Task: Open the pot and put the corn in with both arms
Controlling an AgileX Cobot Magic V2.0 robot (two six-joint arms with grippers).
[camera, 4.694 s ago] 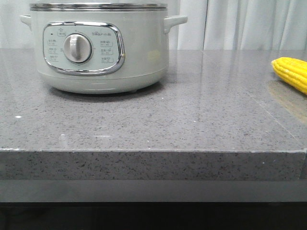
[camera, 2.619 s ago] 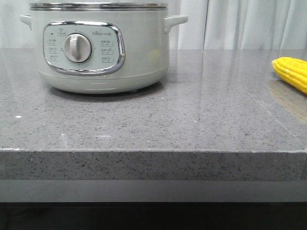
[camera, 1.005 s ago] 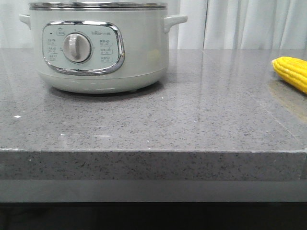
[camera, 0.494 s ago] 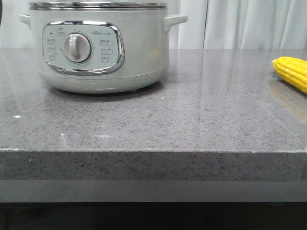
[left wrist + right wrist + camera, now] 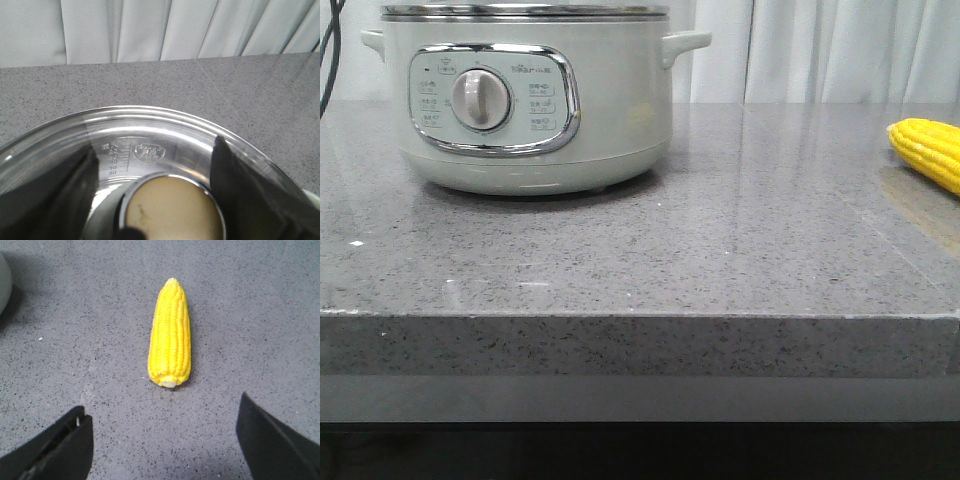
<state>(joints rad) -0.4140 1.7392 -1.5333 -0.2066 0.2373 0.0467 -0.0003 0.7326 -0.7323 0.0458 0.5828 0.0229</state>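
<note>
The pale mint-white pot (image 5: 610, 120) stands on the grey counter at the back left, with its steel rim (image 5: 520, 12) at the top of the front view. In the left wrist view my left gripper (image 5: 155, 150) is open just above the pot's glass lid (image 5: 150, 122), one finger on each side of the round beige lid knob (image 5: 172, 210). The yellow corn (image 5: 928, 150) lies at the counter's right edge. In the right wrist view it (image 5: 170, 335) lies lengthwise ahead of my open, empty right gripper (image 5: 162, 405). Neither gripper shows in the front view.
The grey speckled counter (image 5: 720, 250) ends in a front edge near the camera. White curtains (image 5: 840, 50) hang behind it. A thin black cable (image 5: 328, 50) hangs at the top left beside the pot. The pot's edge (image 5: 4, 280) shows in a corner of the right wrist view.
In the front view a black cable has come into sight at the top left beside the pot. The pot and the corn stay where they were.
</note>
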